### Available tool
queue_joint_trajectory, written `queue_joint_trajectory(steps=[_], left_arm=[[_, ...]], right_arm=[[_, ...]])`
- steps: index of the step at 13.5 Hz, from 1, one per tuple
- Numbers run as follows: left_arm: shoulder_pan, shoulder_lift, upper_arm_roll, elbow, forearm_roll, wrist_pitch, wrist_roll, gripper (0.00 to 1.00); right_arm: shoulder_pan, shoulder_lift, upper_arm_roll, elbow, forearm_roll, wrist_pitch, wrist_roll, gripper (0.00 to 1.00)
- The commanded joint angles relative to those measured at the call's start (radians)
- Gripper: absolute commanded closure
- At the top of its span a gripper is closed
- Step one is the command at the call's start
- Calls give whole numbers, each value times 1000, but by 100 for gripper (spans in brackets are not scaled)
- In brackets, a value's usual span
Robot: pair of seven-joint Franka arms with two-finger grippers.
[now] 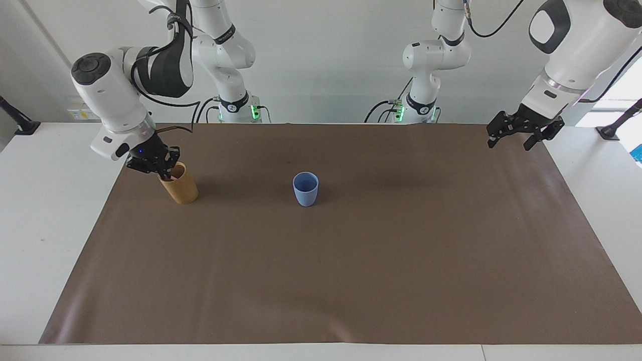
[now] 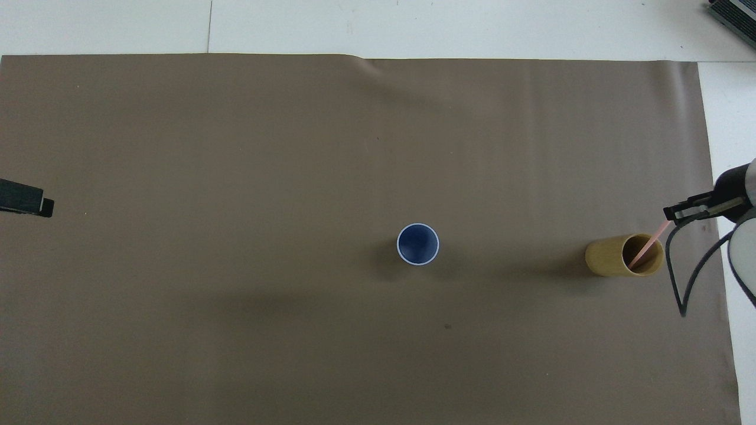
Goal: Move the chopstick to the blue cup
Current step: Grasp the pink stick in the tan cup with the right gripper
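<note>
The blue cup (image 1: 305, 189) stands upright mid-table and is empty in the overhead view (image 2: 417, 244). A tan cup (image 1: 180, 186) stands upright toward the right arm's end; it also shows in the overhead view (image 2: 614, 255). A pale pink chopstick (image 2: 647, 248) slants out of it, its lower end inside the cup. My right gripper (image 1: 160, 169) is well above the tan cup's rim, shut on the chopstick's upper end (image 1: 171, 176); it also shows in the overhead view (image 2: 673, 213). My left gripper (image 1: 515, 136) is open and empty, raised over the mat's edge at the left arm's end.
A brown mat (image 1: 351, 260) covers most of the white table (image 1: 45, 210). Only the left gripper's tip (image 2: 26, 199) shows at the overhead view's edge. A dark cable (image 2: 688, 277) loops down from the right arm beside the tan cup.
</note>
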Motion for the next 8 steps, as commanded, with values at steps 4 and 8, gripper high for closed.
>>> queue_joint_trajectory(steps=[4,8], left_arm=[[10,-36,-5,10,6,-25,-3,0],[9,-46,-5,1,4,-17,-1,0]], right_arm=[[5,-95,17,20,25,-40,-12,100],[75,-125,41,33,71,-37,62,100]])
